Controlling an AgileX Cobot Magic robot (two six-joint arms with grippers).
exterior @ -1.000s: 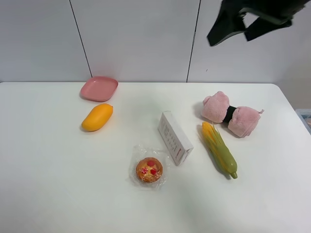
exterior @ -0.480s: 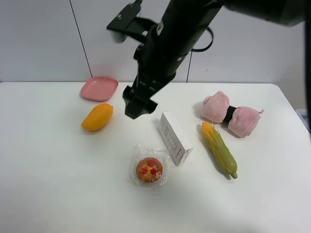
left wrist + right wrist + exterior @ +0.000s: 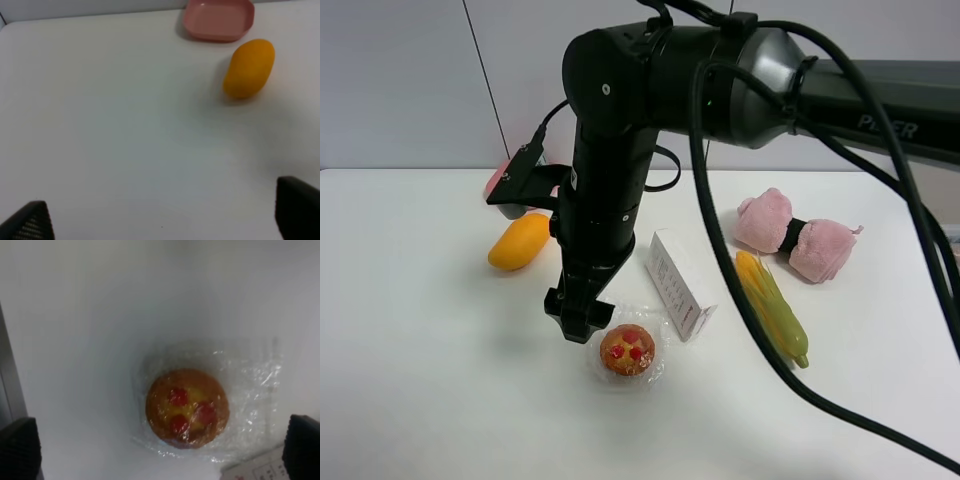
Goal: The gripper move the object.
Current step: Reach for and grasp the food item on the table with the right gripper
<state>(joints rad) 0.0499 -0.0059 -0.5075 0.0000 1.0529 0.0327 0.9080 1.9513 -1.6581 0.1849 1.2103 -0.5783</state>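
Observation:
The tart (image 3: pixel 627 350) is small, round and golden-brown with red spots, in clear crinkly wrap, at the front middle of the white table (image 3: pixel 410 380). My right gripper (image 3: pixel 580 316) hangs just to its left, well above the table, on a bulky black arm reaching across from the right. In the right wrist view the tart (image 3: pixel 187 407) lies between and ahead of the two spread fingertips, and the right gripper (image 3: pixel 161 446) is open and empty. My left gripper (image 3: pixel 162 215) is open and empty over bare table.
An orange mango (image 3: pixel 520 241) lies behind the right gripper, also in the left wrist view (image 3: pixel 248 68). A pink plate (image 3: pixel 218 18) is behind it. A white box (image 3: pixel 680 284) lies right of the tart. Corn (image 3: pixel 772 308) and a pink plush (image 3: pixel 795 237) are further right.
The right arm has swept down from the upper right, across the table, and lowered its gripper beside the tart. The tart and the other objects have not moved.

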